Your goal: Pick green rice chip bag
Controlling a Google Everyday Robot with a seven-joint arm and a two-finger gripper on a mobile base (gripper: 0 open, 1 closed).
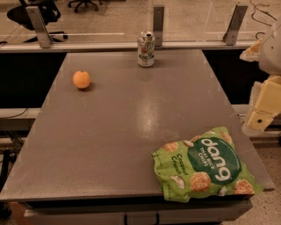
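Starting nearest to us, we find the green rice chip bag lying flat on the front right corner of the grey table. Its lower edge seems to reach slightly past the table's front rim. The printed face is up, and the lettering slants down to the right from where we look. Nothing touches it.

Just beyond the bag and to its right, off the table's side edge and raised above the surface, hangs the gripper, a cream-coloured piece at the end of the arm. It is near the bag but apart from it, and we see nothing held in it. It is spread open, though the right border cuts through it.

We judge the pick as hardly begun: the bag is not yet grasped or lifted. What is left is to bring the gripper over the bag, lower it, take hold and raise it.

Farther back an orange sits on the left part of the table, and a drink can stands upright at the far edge. Both are well apart from the bag. Behind them runs a rail with metal brackets, and office chairs stand on the floor beyond.

Most of the arm is out of view, the can's label is too small to read, and the space under the table is dark.
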